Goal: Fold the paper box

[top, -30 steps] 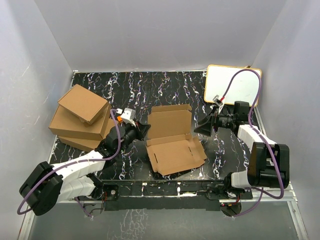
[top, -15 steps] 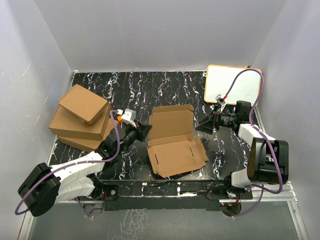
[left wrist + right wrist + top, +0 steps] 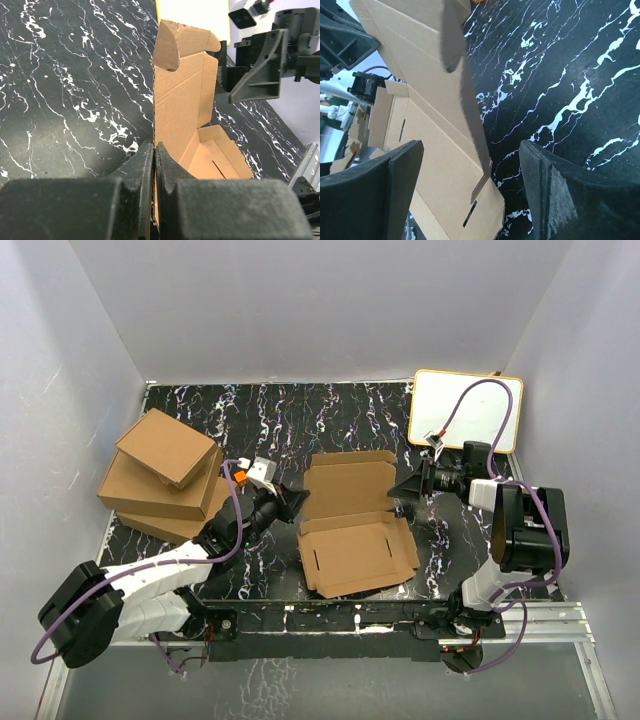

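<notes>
Top view: the box (image 3: 355, 530) is seen at the middle of the table (image 3: 200, 410). Its near panels lie flat and its lid (image 3: 345, 485) is raised at the far side. The left gripper (image 3: 290, 502) is set against the box's left edge, and the right gripper (image 3: 405, 487) just beside the lid's right edge.

Left wrist view: the left gripper (image 3: 154, 155) is pinched tight on the left edge of the box (image 3: 180, 100). The lid is held upright, with a flap (image 3: 167, 45) curled inward at its top.

Right wrist view: the right gripper (image 3: 470, 150) is spread wide, and the lid's side edge of the box (image 3: 420, 130) is framed between the fingers without apparent contact.

The fold is judged to be at an early stage: the lid is raised, but the walls are not yet set up, the flaps are not tucked, and the lid is not closed.
</notes>
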You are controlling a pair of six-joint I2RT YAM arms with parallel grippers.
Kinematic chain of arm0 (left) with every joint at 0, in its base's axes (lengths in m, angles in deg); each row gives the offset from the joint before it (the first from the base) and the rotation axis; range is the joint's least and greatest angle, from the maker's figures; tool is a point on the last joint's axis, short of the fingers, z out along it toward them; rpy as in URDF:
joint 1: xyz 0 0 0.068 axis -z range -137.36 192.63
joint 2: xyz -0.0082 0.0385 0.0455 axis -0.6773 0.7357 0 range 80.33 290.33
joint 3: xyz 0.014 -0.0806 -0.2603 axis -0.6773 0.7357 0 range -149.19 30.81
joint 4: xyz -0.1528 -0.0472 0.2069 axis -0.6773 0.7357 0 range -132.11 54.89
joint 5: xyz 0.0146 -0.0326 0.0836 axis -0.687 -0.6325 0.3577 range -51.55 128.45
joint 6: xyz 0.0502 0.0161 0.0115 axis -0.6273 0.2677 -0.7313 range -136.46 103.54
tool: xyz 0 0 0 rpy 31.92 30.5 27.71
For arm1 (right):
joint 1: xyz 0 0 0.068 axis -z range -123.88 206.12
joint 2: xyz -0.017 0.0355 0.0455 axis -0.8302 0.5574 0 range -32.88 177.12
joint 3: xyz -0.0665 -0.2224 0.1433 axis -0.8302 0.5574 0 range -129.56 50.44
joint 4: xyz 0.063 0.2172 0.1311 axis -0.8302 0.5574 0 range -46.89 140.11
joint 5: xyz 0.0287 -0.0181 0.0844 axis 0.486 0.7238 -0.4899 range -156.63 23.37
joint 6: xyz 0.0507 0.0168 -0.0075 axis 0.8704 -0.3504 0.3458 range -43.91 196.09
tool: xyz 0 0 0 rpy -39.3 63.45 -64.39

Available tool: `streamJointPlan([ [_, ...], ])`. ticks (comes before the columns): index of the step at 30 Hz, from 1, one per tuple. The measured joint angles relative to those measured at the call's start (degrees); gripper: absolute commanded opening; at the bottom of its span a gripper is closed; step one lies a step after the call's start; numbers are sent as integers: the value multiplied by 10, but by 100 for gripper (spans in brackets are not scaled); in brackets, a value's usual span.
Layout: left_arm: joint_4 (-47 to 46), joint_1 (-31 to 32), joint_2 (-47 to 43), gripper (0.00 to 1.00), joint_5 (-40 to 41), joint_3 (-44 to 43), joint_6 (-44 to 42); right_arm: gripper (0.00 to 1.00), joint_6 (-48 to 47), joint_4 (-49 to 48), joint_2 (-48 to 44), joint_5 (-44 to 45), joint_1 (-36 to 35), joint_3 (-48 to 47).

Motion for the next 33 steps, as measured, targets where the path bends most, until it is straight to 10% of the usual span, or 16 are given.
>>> streamJointPlan([
  [19, -31, 2, 18, 0, -21, -8, 13, 8, -48, 29, 26, -55, -28, -42],
  [30, 181, -27, -57, 92, -62, -94, 15, 8, -281, 271, 15, -78, -9, -117],
  [33, 284, -94, -72, 97, -130, -185, 9, 8, -337, 329, 15, -78, -7, -131],
])
